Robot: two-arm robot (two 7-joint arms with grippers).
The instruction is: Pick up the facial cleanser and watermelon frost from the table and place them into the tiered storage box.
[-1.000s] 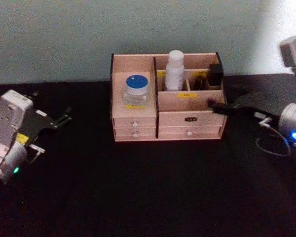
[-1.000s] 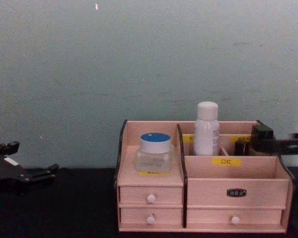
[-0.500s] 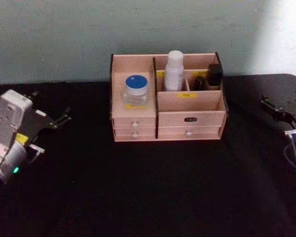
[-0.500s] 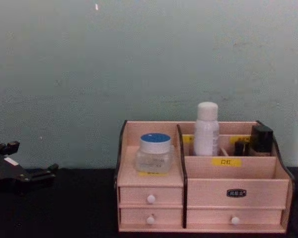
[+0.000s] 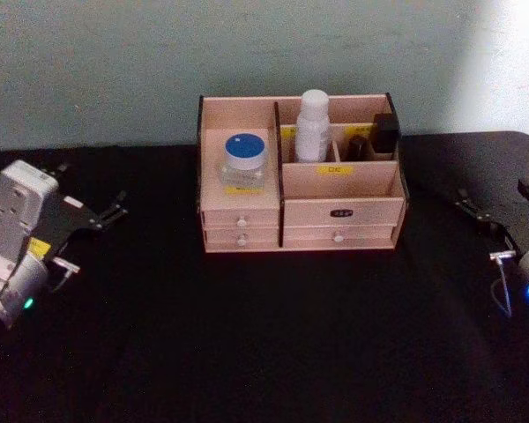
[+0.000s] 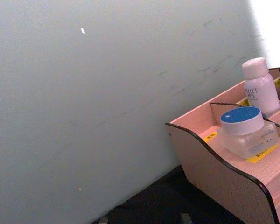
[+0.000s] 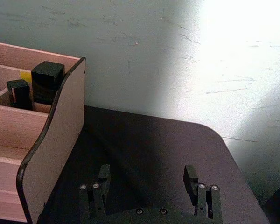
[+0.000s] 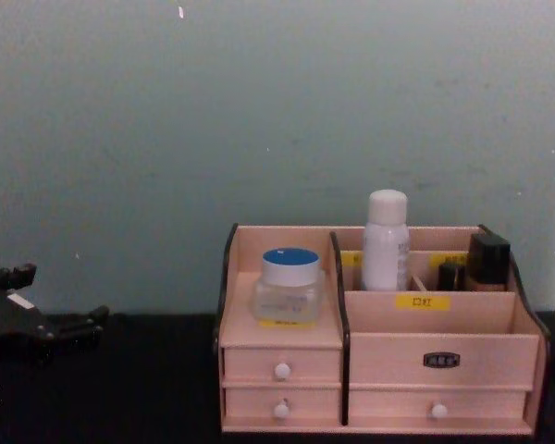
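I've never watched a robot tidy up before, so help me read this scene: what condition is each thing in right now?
facial cleanser: upright, capped, in the box's rear compartment.
watermelon frost: upright, lid on, on the box's left shelf.
tiered storage box: all three drawers shut.
black bottles: upright in the rear right compartment.
left gripper: open, empty, off to the box's left.
right gripper: open, empty, off to the box's right.

We see a white-cased left arm [image 5: 16, 242] with a yellow sticker, green light, and black gripper fingers [image 5: 106, 211].
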